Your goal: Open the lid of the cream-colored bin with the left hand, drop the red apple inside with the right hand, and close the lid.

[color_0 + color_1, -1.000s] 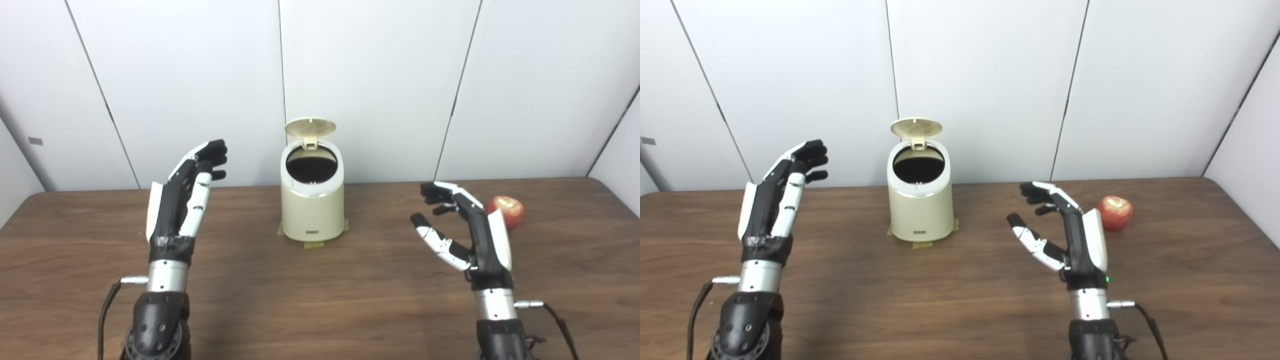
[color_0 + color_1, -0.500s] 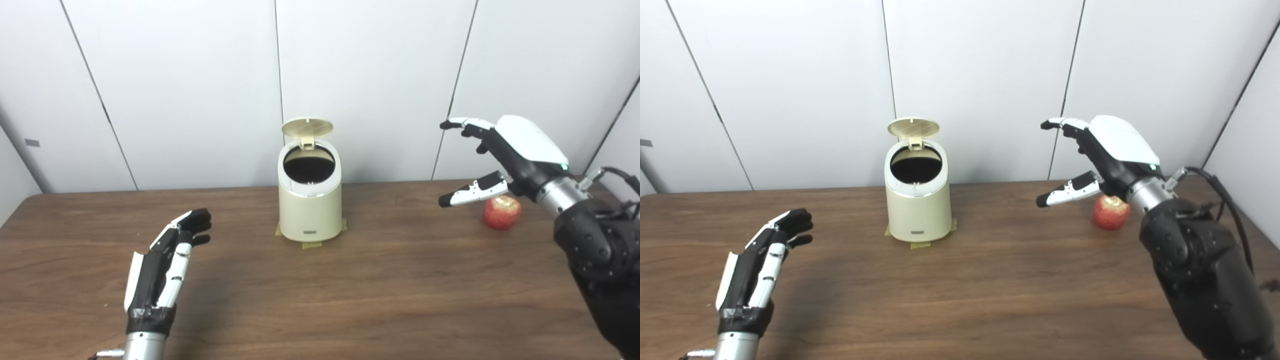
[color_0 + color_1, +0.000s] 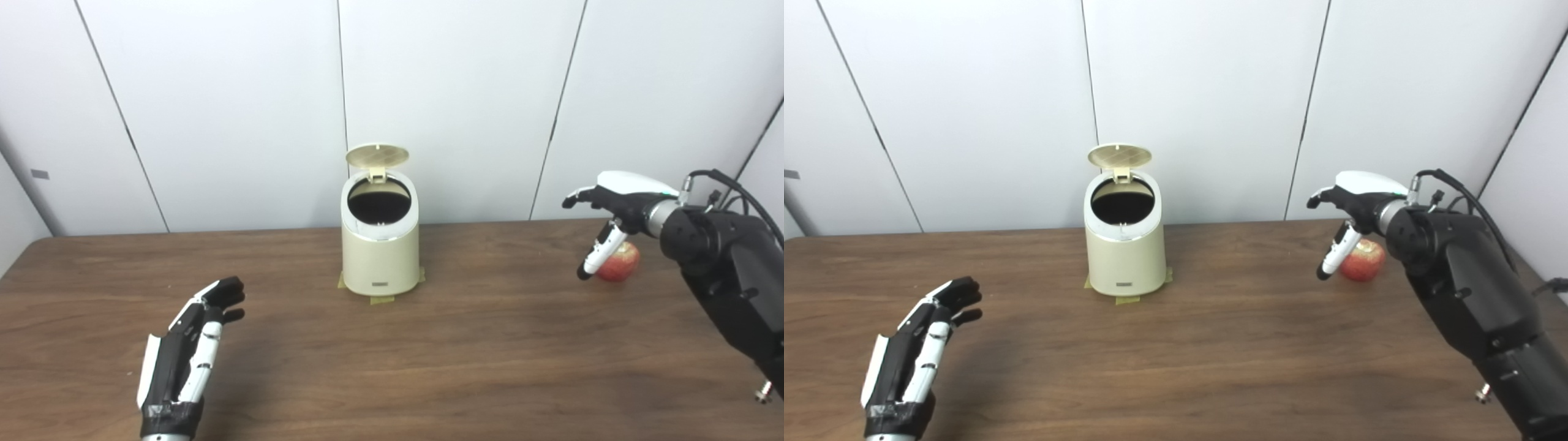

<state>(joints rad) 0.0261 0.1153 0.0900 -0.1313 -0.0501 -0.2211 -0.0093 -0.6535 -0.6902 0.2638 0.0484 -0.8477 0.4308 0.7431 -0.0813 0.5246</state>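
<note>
The cream-colored bin [image 3: 380, 257] stands at the back middle of the table. Its round lid [image 3: 377, 155] is swung up and the dark mouth is open. The red apple [image 3: 620, 263] lies on the table at the right. My right hand [image 3: 606, 202] hovers palm down just above and left of the apple, open, with its thumb pointing down beside the fruit and not touching it. My left hand [image 3: 187, 349] is low over the table at the near left, open and holding nothing, far from the bin.
Strips of tape [image 3: 382, 299] mark the bin's foot on the wooden table [image 3: 465, 355]. White wall panels [image 3: 453, 104] close off the back. The right forearm [image 3: 729, 288] reaches in over the table's right side.
My right hand has dropped from high above the apple to just over it, thumb turned downward. My left hand has sunk a little lower and nearer. Bin and apple have not moved.
</note>
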